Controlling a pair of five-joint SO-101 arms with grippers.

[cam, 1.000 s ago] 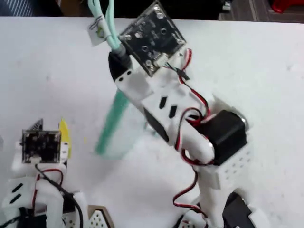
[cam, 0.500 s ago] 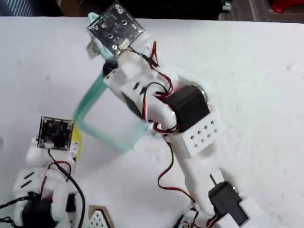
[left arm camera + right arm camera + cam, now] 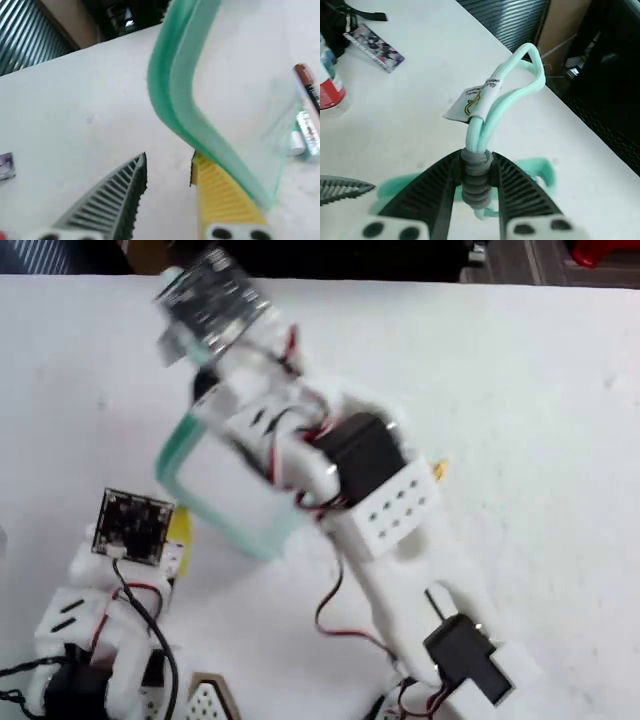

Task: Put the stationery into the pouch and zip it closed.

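Gripping the grey ribbed collar [image 3: 476, 187] at the base of the mint loop [image 3: 521, 70], your right hand [image 3: 476, 159] has its two black fingers pressed tight against that collar from both sides. A paper tag [image 3: 474, 99] is wrapped around the loop just past the fingers. The pouch [image 3: 215, 485], clear with a mint green border, hangs from this grip and sits tilted above the table [image 3: 520, 380]. You cannot tell whether its lower corner touches the surface.

Your left hand [image 3: 168, 160] is spread wide and holds nothing. Its black finger [image 3: 117, 197] points out over bare table, and its yellow finger [image 3: 220, 197] sits right under the pouch's green edge. The edge crosses the yellow tip, but the pictures do not settle whether the two touch.

Past the pouch's clear panel you can see a brown-capped marker [image 3: 306, 87] and another pen [image 3: 300, 137] close together. Whether they lie inside the pouch or behind it cannot be told.

Farther off on the table stand a red and white bottle [image 3: 327, 85] and a small printed card [image 3: 372, 41]
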